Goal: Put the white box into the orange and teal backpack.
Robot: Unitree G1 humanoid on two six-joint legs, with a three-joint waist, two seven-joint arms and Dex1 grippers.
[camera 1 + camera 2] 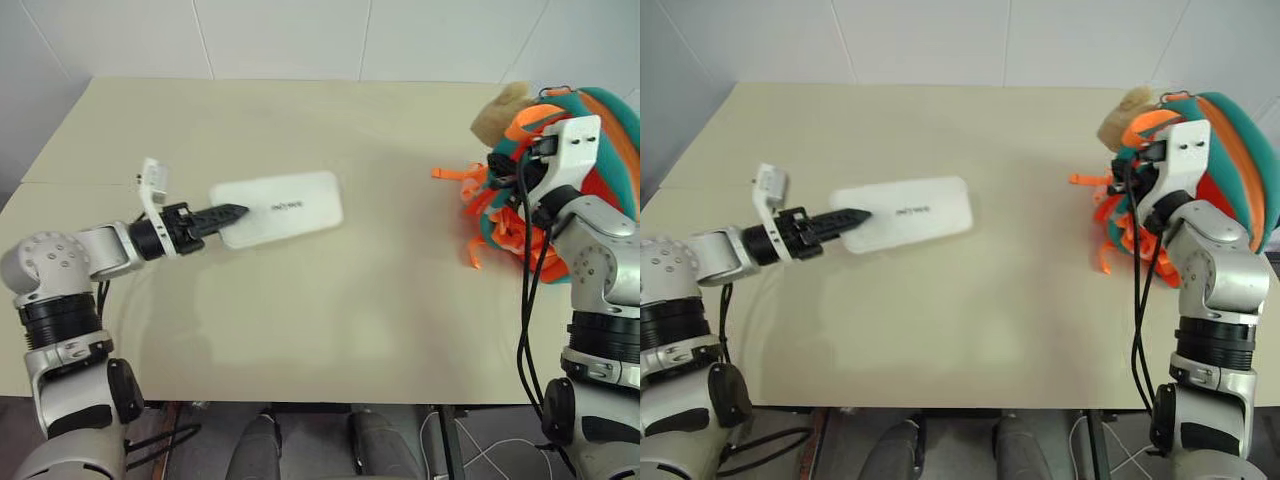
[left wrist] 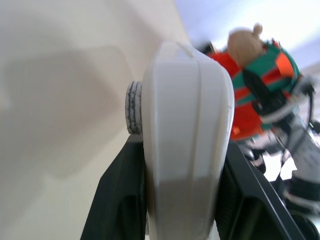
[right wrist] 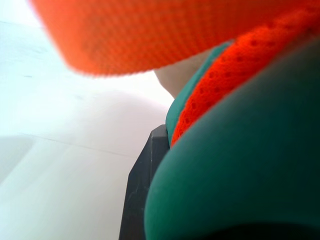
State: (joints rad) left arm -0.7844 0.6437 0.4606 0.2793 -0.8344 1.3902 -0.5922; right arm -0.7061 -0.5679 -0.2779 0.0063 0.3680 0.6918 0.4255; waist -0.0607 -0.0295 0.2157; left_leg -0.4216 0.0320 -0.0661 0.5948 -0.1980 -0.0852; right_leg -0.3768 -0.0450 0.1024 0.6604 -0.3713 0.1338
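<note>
A: The beige tabletop (image 1: 330, 330) is wide; the small orange and teal backpack (image 1: 1230, 150) sits far right, right gripper (image 3: 165, 145) jaws clamped on its teal trim. Could it sag shut?

B: Likely. The flat white box (image 1: 285, 208), left of centre, is pinched at 1 end by the left gripper (image 1: 232, 213); it may pivot or slip.

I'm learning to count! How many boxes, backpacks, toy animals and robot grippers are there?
White box: 1
Orange and teal backpack: 1
Tan plush toy: 1
Grippers: 2, left gripper and right gripper
Total: 5
</note>
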